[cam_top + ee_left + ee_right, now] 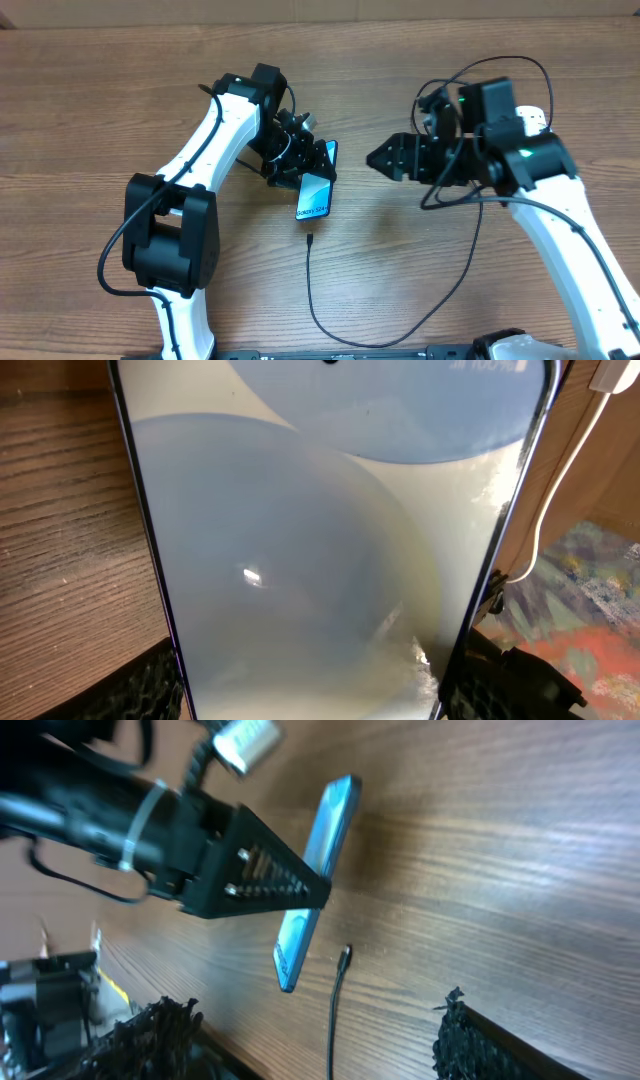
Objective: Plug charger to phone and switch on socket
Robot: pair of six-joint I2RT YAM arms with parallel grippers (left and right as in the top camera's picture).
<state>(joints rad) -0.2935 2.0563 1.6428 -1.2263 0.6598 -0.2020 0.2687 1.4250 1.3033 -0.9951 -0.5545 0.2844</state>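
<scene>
My left gripper [312,168] is clamped on the phone [314,197] just left of frame centre, holding it tilted with its lower end close to the counter [100,80]. The charger [311,290] lies on the counter below, its connector tip just short of the phone's lower edge and not plugged in. My right gripper [380,158] hangs to the right of the phone, jaws wide with nothing between them.
</scene>
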